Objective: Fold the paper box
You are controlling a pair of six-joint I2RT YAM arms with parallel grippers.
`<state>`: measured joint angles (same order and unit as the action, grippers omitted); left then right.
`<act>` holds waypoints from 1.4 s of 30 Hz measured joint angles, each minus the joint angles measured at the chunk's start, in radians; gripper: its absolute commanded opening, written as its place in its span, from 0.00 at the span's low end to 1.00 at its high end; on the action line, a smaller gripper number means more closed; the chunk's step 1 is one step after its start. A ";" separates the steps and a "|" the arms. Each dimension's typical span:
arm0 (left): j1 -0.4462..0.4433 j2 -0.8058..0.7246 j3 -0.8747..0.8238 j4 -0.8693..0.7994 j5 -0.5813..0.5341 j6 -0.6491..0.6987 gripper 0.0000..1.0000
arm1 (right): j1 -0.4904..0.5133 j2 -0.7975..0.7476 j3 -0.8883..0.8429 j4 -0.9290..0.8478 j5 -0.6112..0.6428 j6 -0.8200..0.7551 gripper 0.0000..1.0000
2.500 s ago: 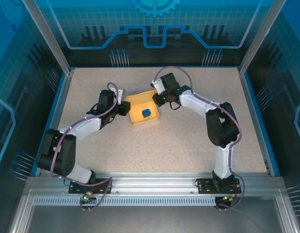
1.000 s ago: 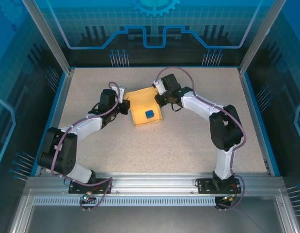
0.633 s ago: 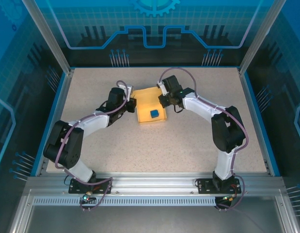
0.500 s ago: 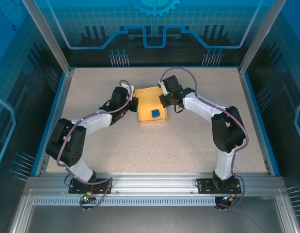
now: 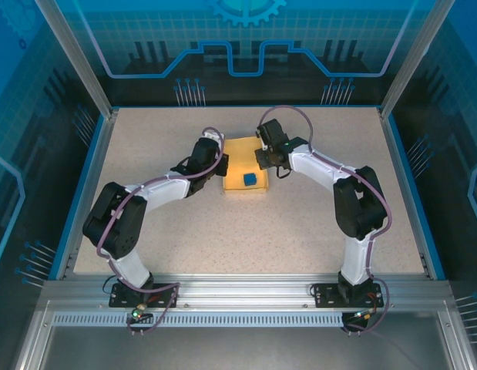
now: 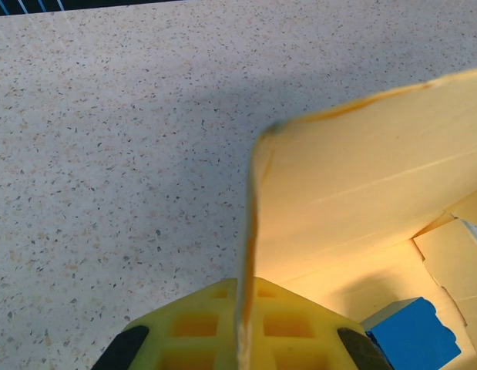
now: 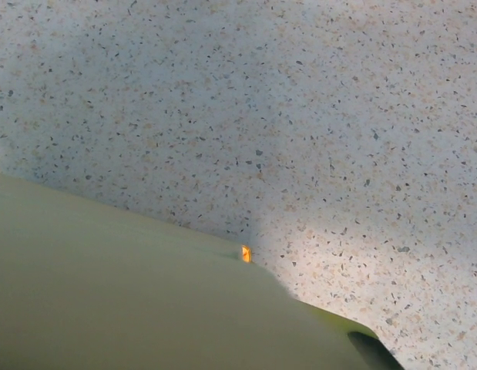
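Paper box [image 5: 240,158] sits on table [image 5: 300,231], a bit far of ctr, btw the two claws. Pale yellow, open on top, approx rectangular from above. Blue cube [image 5: 250,179] lies inside on the box floor, toward its near-right part.

Left claw [image 5: 223,166] is at the box's left wall & clenched on it. Left wrist view backs this up. Yellow fingers [image 6: 199,331] sit at the bottom of frame w/ the thin wall edge of the paper box [image 6: 354,185] running up btw them, one finger on each face, so the left claw [image 6: 242,331] is gripping cardboard. That wall stands upright, has a rounded top corner & an orange-tinted line along its edge. Right of it is the box interior, w/ a flap piece at the far right & the blue cube [image 6: 411,335] on the floor, just beside the fingers. Speckled table [image 6: 107,154] shows to the left & far.

Right claw [image 5: 262,159] is at the box's right wall, touching it, jaws closed down tight. Can't tell if cardboard is pinched btw them. Right wrist view is v. close & blurred, w/ an olive-yellow mass [image 7: 107,301] across the lower left, a tiny orange speck [image 7: 246,253] at its edge & speckled table [image 7: 315,116] beyond.

Left arm [image 5: 149,193] reaches in from near-left, right arm [image 5: 330,171] from near-right, both bent in toward the box.
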<state>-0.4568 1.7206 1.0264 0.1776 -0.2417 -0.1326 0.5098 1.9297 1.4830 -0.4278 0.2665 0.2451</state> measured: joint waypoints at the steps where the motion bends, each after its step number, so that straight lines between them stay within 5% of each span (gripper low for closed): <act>1: -0.004 0.000 0.001 0.000 -0.007 0.000 0.00 | 0.000 0.001 0.001 -0.001 0.004 0.004 0.10; 42: -0.031 0.032 0.046 -0.037 -0.121 -0.053 0.00 | 0.040 0.051 0.069 -0.028 0.119 0.043 0.09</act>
<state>-0.4873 1.7531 1.0725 0.1402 -0.3630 -0.1856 0.5503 1.9808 1.5524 -0.4557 0.3859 0.2878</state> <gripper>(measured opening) 0.052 0.089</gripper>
